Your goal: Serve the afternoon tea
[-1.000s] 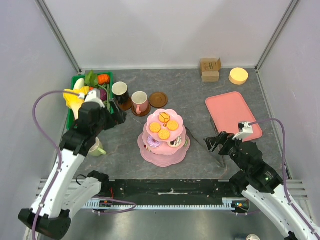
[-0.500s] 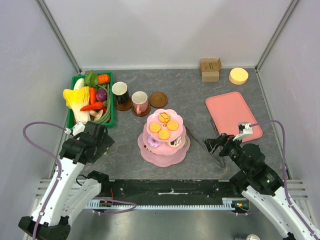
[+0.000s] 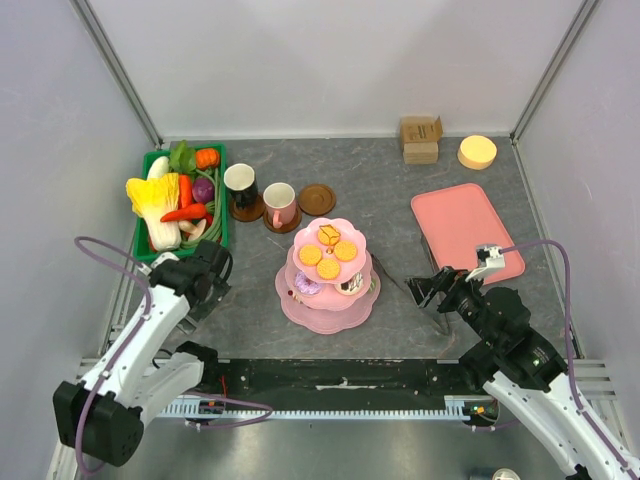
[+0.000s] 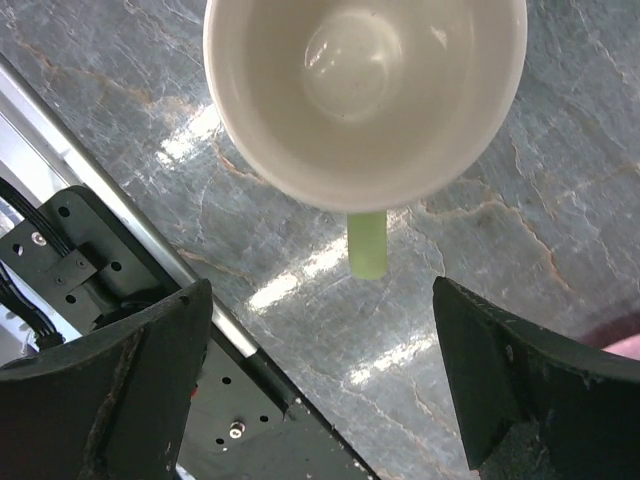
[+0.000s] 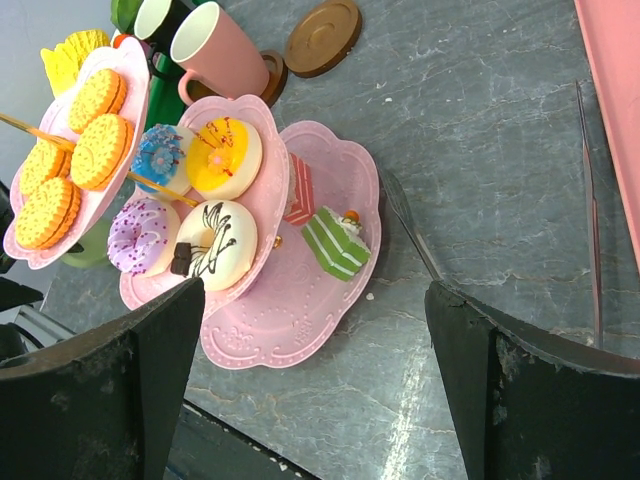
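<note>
A pale mug with a green handle stands upright directly below my left gripper, which is open above it and holds nothing. In the top view my left gripper covers that mug. The pink tiered stand carries orange biscuits, a purple donut and cake bits. A pink mug and a dark mug sit on brown saucers, with a bare saucer beside them. My right gripper is open, right of the stand.
A green crate of toy vegetables stands at the back left. A pink tray lies to the right. Cardboard boxes and a yellow disc sit at the back right. Clear tongs lie between stand and tray.
My left arm has pulled back from beside the crate and mugs toward the near left, ending over the pale mug. The right arm has not moved.
</note>
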